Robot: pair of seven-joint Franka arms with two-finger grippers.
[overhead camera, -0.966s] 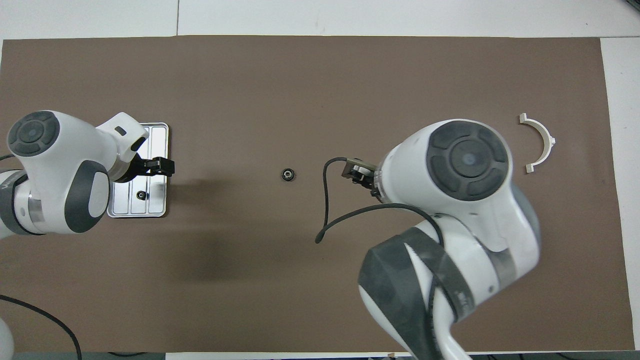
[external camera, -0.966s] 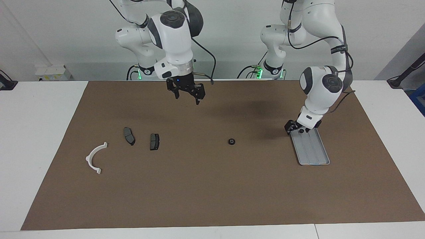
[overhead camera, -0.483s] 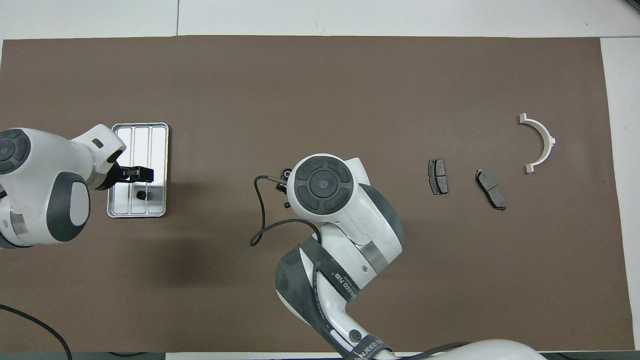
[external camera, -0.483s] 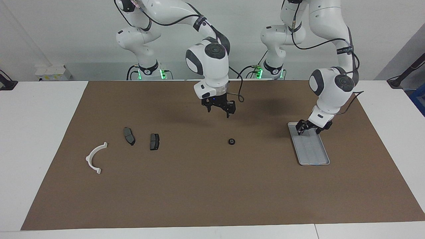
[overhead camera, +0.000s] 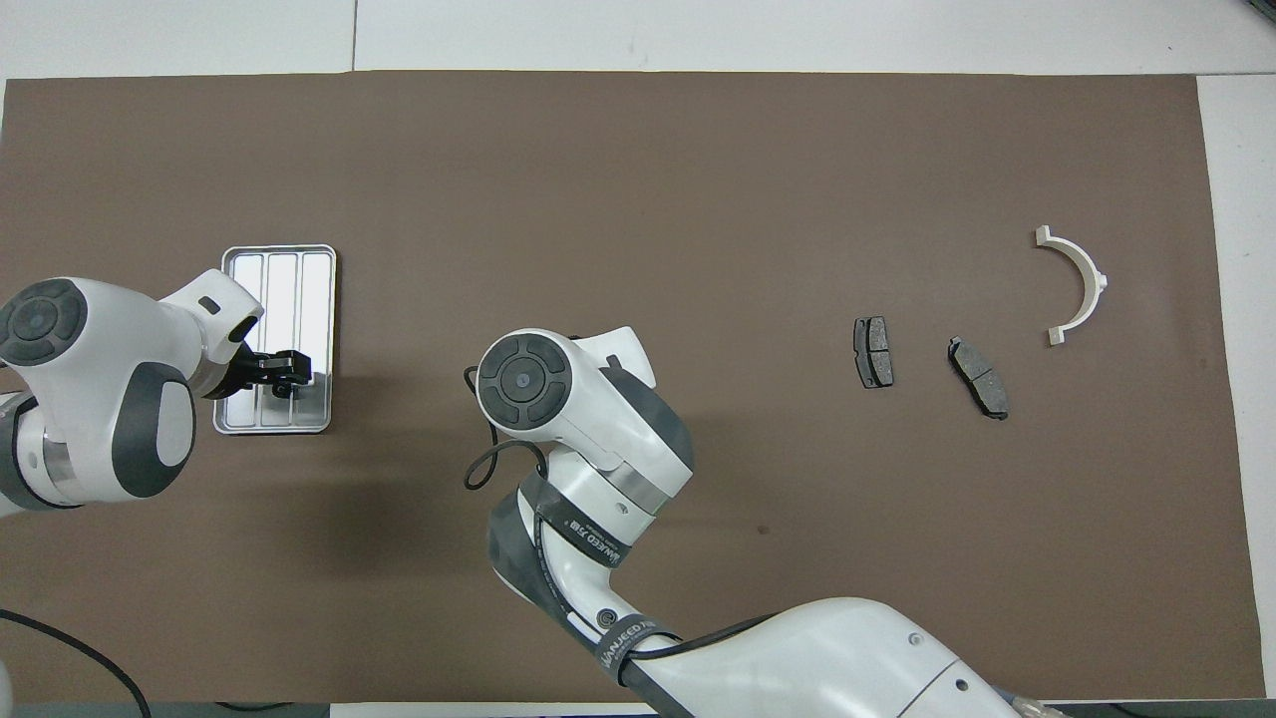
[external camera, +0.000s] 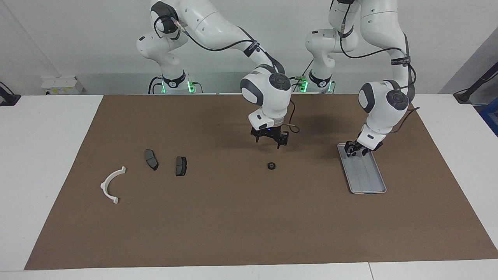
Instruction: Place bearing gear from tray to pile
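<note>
Small black round bearing gear (external camera: 272, 166) flat on the brown mat (external camera: 233, 225), mid-table, between tray and pile and well apart from both. Not delivered yet.

Right gripper (external camera: 269, 143) hovering over the mat just beside that gear, pointing down, jaws spread. Reads as a line-up for a top-down pinch; a judgement from the pose only. Hidden under its own wrist from overhead.

Left gripper (external camera: 355, 151) low over the flat silver-grey metal tray (external camera: 367, 177), at the tray end nearest the robots, toward the left arm's end of the table. It is partly open; cannot tell whether anything is in it. Whatever lies under it is masked.

Tray: rounded corners, raised rim, lengthwise ridges, probably there to stop small round parts rolling off.

Gear: squat, dark, hard-looking disc, stable where it lies but a small target.

Pile toward the right arm's end, loose, nothing touching: white half-ring bracket (external camera: 112, 184) lying flat, plus two dark grey brake-pad-like plates (external camera: 151, 159), matte and thin. Plenty of bare mat between them for a drop.
</note>
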